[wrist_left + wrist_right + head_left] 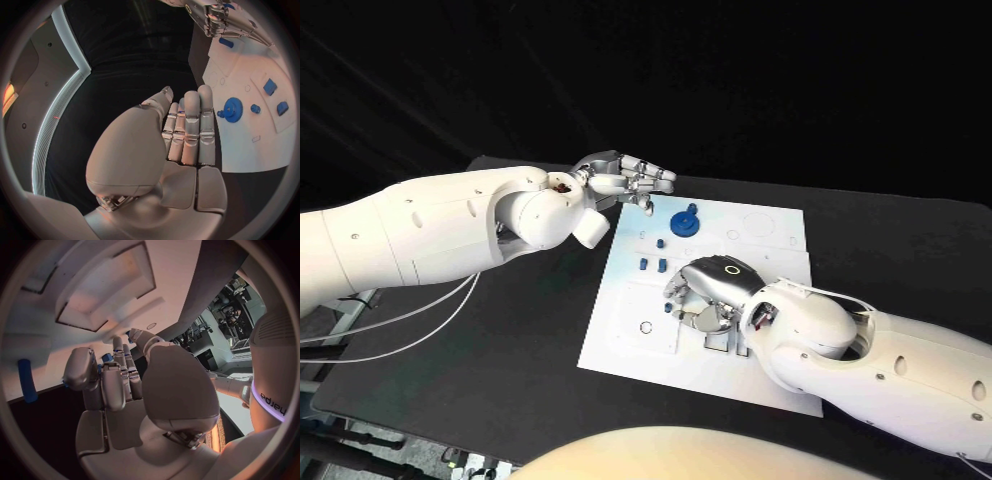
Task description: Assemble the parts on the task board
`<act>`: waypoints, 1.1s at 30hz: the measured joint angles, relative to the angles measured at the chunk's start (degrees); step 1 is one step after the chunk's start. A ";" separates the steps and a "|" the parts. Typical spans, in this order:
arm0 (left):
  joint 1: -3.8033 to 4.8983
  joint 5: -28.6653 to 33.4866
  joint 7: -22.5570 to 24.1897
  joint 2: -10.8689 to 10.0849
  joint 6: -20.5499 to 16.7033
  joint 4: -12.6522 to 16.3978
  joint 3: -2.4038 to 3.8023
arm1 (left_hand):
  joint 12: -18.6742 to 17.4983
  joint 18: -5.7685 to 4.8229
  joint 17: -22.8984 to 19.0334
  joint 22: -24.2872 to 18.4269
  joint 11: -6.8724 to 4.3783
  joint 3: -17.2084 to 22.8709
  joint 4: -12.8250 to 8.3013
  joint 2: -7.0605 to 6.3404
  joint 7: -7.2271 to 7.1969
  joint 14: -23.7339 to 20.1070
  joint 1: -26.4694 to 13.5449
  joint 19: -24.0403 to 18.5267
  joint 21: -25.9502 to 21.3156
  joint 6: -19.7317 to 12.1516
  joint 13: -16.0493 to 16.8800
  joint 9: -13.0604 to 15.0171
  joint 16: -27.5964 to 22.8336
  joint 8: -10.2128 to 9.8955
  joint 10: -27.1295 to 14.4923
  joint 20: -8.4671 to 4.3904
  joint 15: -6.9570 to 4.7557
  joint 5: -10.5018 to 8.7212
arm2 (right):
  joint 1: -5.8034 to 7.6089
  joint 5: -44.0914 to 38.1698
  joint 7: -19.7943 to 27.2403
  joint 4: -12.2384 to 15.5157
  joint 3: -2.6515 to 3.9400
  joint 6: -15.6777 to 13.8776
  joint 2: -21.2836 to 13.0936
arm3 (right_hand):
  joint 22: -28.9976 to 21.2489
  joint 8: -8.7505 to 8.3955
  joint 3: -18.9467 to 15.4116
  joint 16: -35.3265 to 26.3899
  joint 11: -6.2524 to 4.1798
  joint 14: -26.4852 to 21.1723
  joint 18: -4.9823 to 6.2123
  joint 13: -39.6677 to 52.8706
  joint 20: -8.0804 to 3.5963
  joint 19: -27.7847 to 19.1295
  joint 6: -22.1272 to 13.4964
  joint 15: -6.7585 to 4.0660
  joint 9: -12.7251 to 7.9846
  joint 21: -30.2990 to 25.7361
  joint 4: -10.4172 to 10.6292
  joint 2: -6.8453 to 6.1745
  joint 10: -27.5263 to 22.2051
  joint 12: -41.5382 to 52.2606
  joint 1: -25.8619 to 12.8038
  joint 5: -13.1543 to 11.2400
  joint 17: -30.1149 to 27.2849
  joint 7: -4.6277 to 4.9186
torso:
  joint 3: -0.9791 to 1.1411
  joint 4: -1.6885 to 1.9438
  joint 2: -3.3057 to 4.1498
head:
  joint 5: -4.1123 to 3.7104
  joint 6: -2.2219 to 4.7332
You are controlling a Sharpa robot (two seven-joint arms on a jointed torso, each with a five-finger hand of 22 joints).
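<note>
Your left silver hand point(629, 180) is hovering at the far left corner of the flat white rectangular task board point(625, 335), fingers straight and side by side with nothing in them, the palm standing on edge just beside the board's rim in the left wrist view. Moving right, the round blue toothed gear point(685, 222) is sitting on the board's far half, with two small blue block-shaped parts point(651, 265) lying nearer the middle; the left wrist view is showing the same gear point(232, 109) with a small blue peg point(255, 108) beside it. Further right, your right silver hand point(708, 292) is hovering over the board's middle, fingers curled together at a small blue piece point(107, 358) by the fingertips; whether it is actually pinching that piece you cannot tell from these pictures. Beside it, a blue cylindrical pin point(24, 380) is lying at the board's right edge, and a rectangular recess point(103, 290) is opening in the plate ahead of the fingers. For the step in hand, likely picking up a part, you are best bringing the right fingers low and squared to the piece before closing. Open black table is lying left and right of the board; the left hand is standing well apart from the right, so room is there.
</note>
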 measured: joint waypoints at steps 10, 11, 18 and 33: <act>-0.01 -0.03 -0.03 -0.23 -0.03 -0.05 0.00 | 0.39 0.00 -0.13 -0.12 0.19 -0.80 0.33 0.08 0.19 0.00 -0.68 0.21 -0.20 -0.21 0.07 -0.08 0.00 0.00 -0.20 0.21 0.00 0.00 | 2.31 0.02 -1.18 6.29 1.17 -0.31 -9.14 | 0.00 0.34 -0.79 -0.01 -0.18 0.00 0.00 0.14 0.21 0.21 0.54 0.00 0.09 0.00 0.16 -0.23 -0.16 0.43 -0.23 0.00 -0.05 -0.53 | -0.03 -0.04 -0.01 | -0.94 0.57; -0.01 -0.03 -0.04 -0.27 -0.03 -0.08 0.00 | 0.40 0.00 -0.16 -0.12 0.03 -0.80 0.33 0.08 0.19 0.00 -0.68 0.21 -0.21 -0.21 0.07 -0.08 0.00 0.00 -0.37 0.21 0.00 0.00 | 3.03 0.18 -1.31 6.69 1.27 -0.24 -10.38 | 0.00 0.34 -0.98 -0.01 -0.32 0.00 0.00 0.14 0.22 0.20 0.58 0.00 0.08 -0.25 -0.01 -0.23 -0.35 0.43 -0.23 0.00 -0.25 -0.49 | -0.03 -0.06 -0.03 | -1.08 0.71; -0.02 -0.05 -0.04 -0.04 0.00 -0.55 -0.01 | 0.66 0.01 -0.18 -0.20 -0.01 -1.03 0.09 0.08 0.19 0.00 -0.68 0.21 -0.20 -0.21 0.15 -0.08 0.00 0.00 -0.40 0.21 0.00 0.00 | 6.20 1.17 -1.70 5.76 1.60 0.75 -13.83 | 0.04 0.34 -2.81 0.22 0.07 -0.03 0.01 -0.40 0.50 -0.72 0.75 0.21 0.08 -2.40 0.09 -0.46 -2.99 0.42 -0.45 0.00 -0.13 -0.31 | -0.09 -0.34 -0.26 | -1.96 1.59; -0.26 -0.28 -0.03 0.06 0.18 -0.66 -0.12 | 0.66 0.00 -0.26 -0.24 -0.01 -1.03 0.09 0.08 0.19 0.00 -0.68 0.21 -0.20 -0.21 0.22 -0.08 0.00 0.00 -0.40 0.21 0.00 0.00 | 6.51 1.89 -1.78 1.62 1.28 4.85 -12.46 | 0.03 0.34 -4.19 0.30 0.17 0.00 0.01 -0.61 0.70 -0.93 0.94 0.41 0.00 -3.04 0.08 -0.05 -4.28 0.76 -0.04 -0.23 -0.07 -0.50 | -0.09 -0.48 -0.40 | -2.44 1.88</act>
